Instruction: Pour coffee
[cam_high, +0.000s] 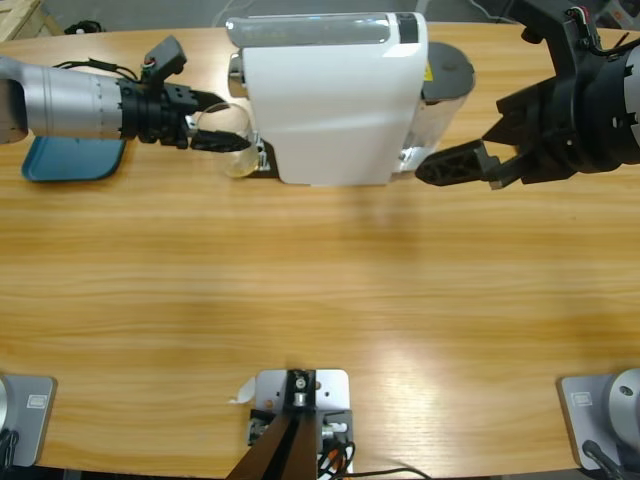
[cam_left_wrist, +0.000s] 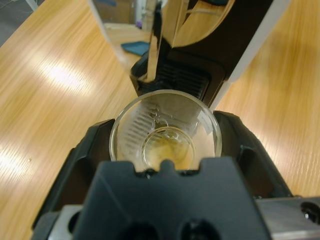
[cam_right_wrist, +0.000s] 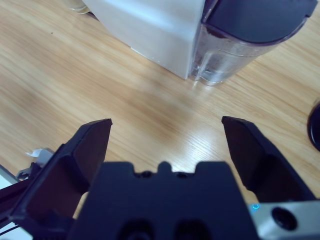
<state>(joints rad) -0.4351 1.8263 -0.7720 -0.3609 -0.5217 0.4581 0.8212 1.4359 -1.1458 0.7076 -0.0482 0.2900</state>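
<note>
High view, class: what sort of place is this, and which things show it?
Probably a robot test bench staged as a coffee corner: a long wooden table, a white capsule coffee machine, and the left gripper around a glass cup.

coffee machine (cam_high: 335, 100) blocking table's back middle, blue tray (cam_high: 73, 160) at one end, wide bare wood in front

Long wooden table (cam_high: 320, 290) w/ light glare patches; dark grey floor beyond far edge.

White coffee machine (cam_high: 335, 100) with clear water tank (cam_high: 445, 100), on wooden worktop (cam_high: 320, 290); blue tray (cam_high: 72, 160) at left edge.
</note>
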